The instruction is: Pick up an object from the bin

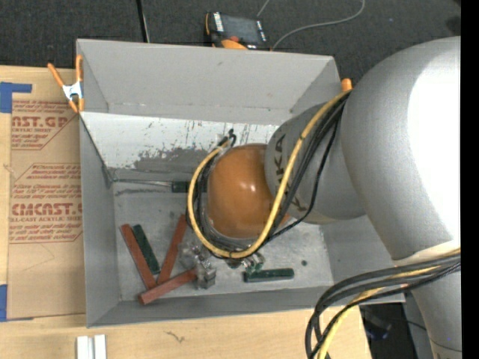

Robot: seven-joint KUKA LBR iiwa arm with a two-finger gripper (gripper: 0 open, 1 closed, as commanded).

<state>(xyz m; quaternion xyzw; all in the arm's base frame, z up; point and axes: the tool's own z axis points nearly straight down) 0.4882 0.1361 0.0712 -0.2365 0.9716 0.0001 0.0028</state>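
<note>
Red-brown stick by bin's front wall lies just beside my pincer, opening I cannot tell; crossed neighbour sticks could snag it loose.

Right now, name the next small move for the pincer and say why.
Probably a small drop straight down: the pincer sits at the right end of the reddish-brown stick lying by the bin wall nearest the camera, so that seems the closest thing to take. The dark green stick lies apart, to its right.
</note>
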